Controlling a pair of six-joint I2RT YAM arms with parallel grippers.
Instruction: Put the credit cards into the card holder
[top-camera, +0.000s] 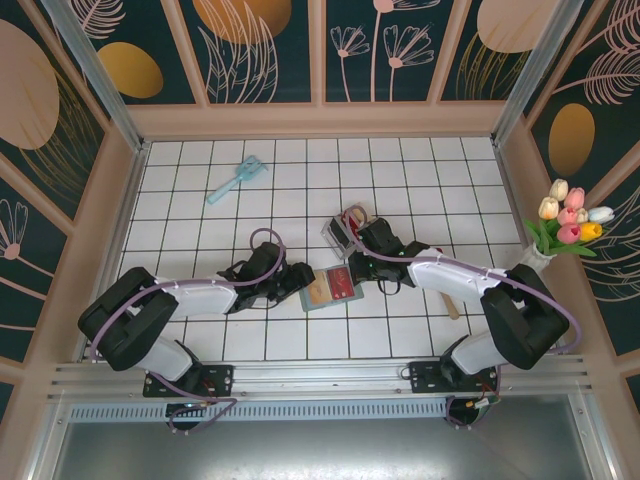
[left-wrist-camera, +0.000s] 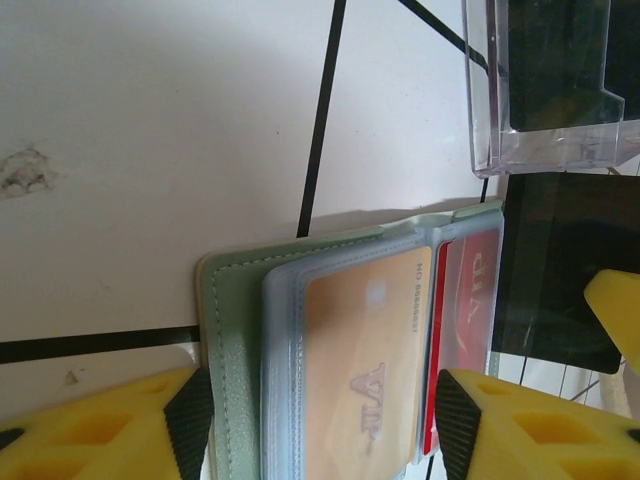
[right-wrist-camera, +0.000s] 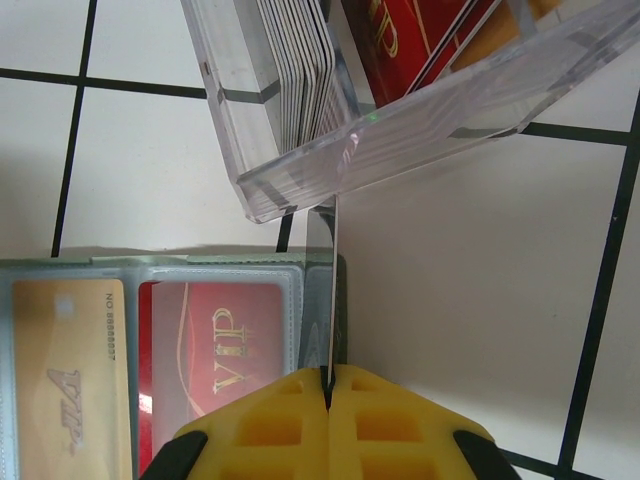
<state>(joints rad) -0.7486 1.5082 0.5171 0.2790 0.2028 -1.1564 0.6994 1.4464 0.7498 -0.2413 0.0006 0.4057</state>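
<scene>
The sage-green card holder (top-camera: 328, 288) lies open on the tiles, with a tan card (left-wrist-camera: 365, 370) and a red card (left-wrist-camera: 470, 290) in its clear sleeves. My left gripper (left-wrist-camera: 322, 430) is open and reaches over the holder (left-wrist-camera: 235, 350), one black pad near the holder's left edge and the other over the red card. My right gripper (right-wrist-camera: 328, 385) is shut on a black card (right-wrist-camera: 333, 290), seen edge-on, standing over the holder's right rim (right-wrist-camera: 342, 300). That black card (left-wrist-camera: 560, 280) faces the left wrist camera. In the right wrist view the red card (right-wrist-camera: 220, 350) and the tan card (right-wrist-camera: 70, 380) sit in their sleeves.
A clear plastic box (right-wrist-camera: 420, 110) just beyond the holder contains a stack of cards (right-wrist-camera: 300, 80) and a red one (right-wrist-camera: 400, 40). A light-blue brush (top-camera: 237, 179) lies at the far left. A vase of tulips (top-camera: 565, 225) stands at the right wall.
</scene>
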